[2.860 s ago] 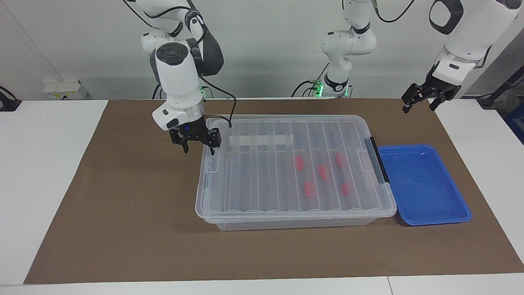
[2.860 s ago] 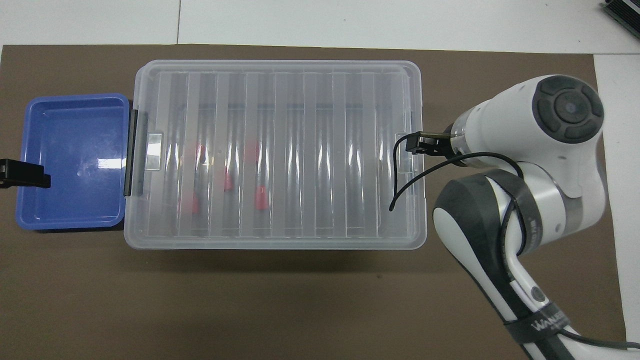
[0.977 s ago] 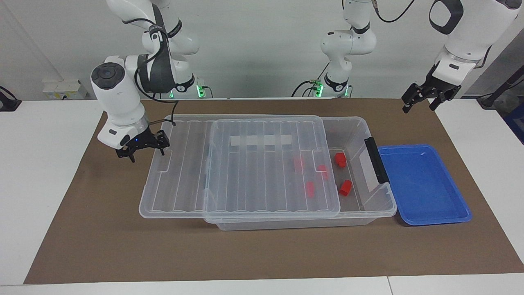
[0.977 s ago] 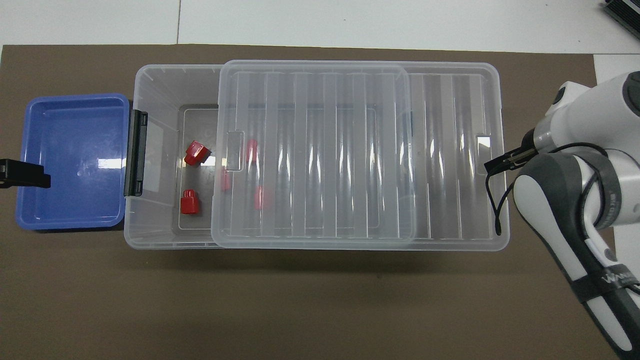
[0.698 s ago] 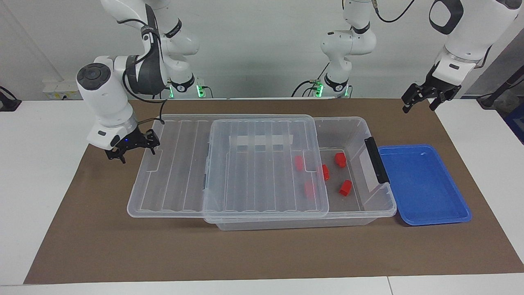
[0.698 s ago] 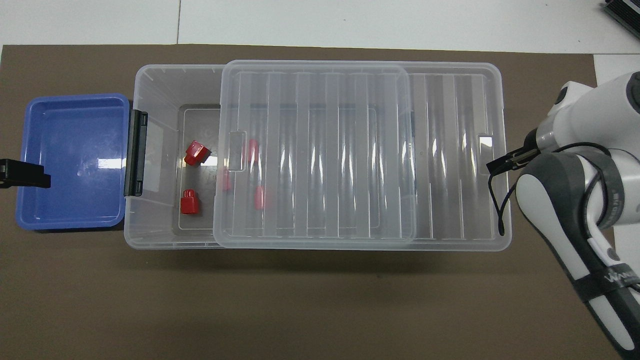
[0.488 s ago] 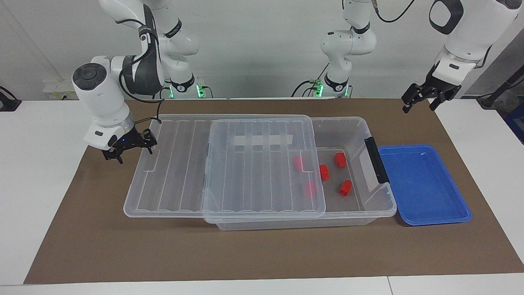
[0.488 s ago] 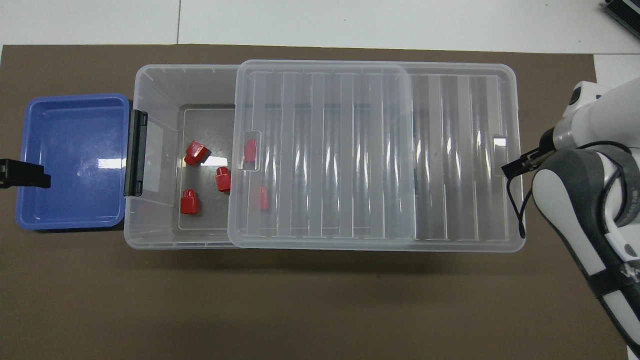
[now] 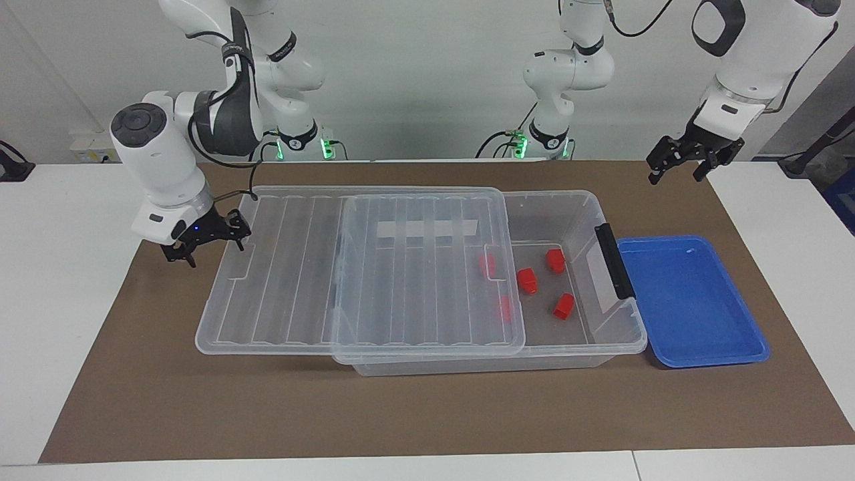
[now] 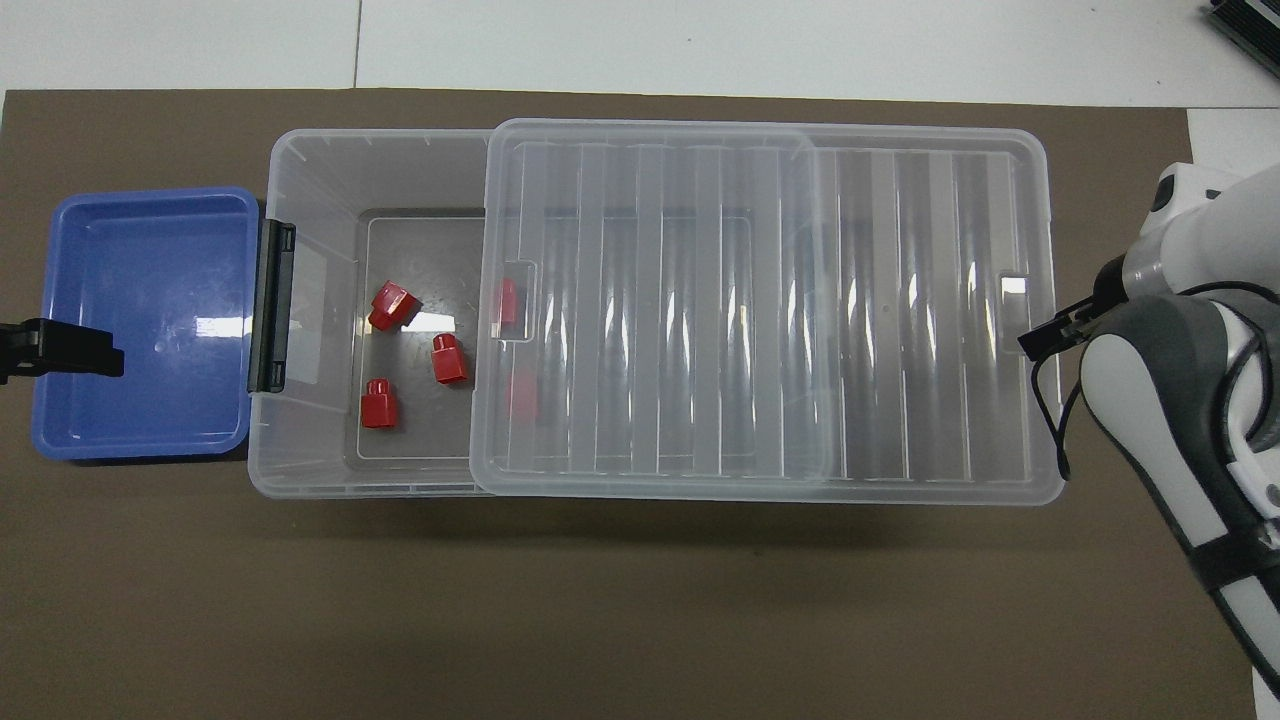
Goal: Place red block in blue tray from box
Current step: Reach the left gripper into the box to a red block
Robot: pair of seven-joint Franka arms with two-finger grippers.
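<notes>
The clear box [image 9: 576, 201] lies mid-table, its ribbed lid [image 9: 300, 267] slid partly off toward the right arm's end. Three red blocks lie uncovered in the box: [image 9: 528, 280], [image 9: 554, 260], [image 9: 563, 306]. Two more show through the lid [image 9: 487, 264], [image 9: 505, 307]. The empty blue tray [image 9: 688, 300] sits beside the box at the left arm's end. My right gripper [image 9: 208, 248] is open, one finger at the lid's end edge. My left gripper [image 9: 676, 176] is open and empty, up in the air; from overhead [image 10: 70, 348] it is over the tray [image 10: 140, 300].
A brown mat [image 9: 427, 414] covers the table under everything. A black clip handle [image 9: 614, 260] is on the box's end next to the tray. White table [image 9: 60, 300] borders the mat at both ends.
The right gripper has dragged the lid toward the right arm's end, uncovering three red blocks. The left gripper has shifted slightly toward the box.
</notes>
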